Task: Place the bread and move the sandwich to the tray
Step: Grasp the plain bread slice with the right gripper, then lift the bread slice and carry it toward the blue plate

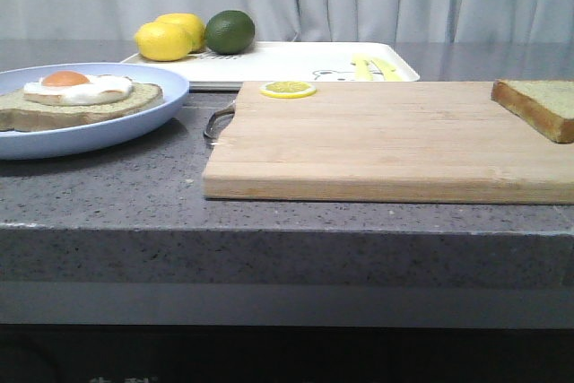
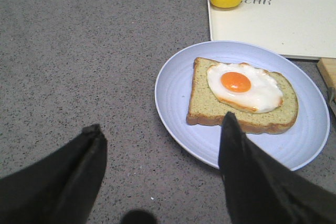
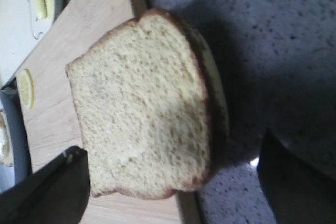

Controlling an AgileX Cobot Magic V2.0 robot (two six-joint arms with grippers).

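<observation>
Bread (image 1: 536, 105): lies flat at the right end of the board (image 1: 386, 145), one edge hanging over the board's side above the counter (image 1: 134, 195); nothing touches it.
Sandwich (image 1: 76, 99): a slice topped with a fried egg, sitting on the blue plate (image 1: 134, 123) at the left of the counter.
Tray (image 1: 296, 58): white, at the back, behind the board and just beside the plate; two lemons (image 1: 166, 39) and a lime (image 1: 230, 31) rest at its left end.
Lemon slice (image 1: 288, 89): on the board's far edge, near the tray.
Left gripper (image 2: 160, 135): partly open and holding nothing, hanging above the counter by the plate's rim; one finger (image 2: 247, 166) overlaps the plate in the wrist view.
Right gripper (image 3: 173, 177): spread and also unloaded, poised over the bread with a finger (image 3: 52, 187) on either side, not gripping it.
</observation>
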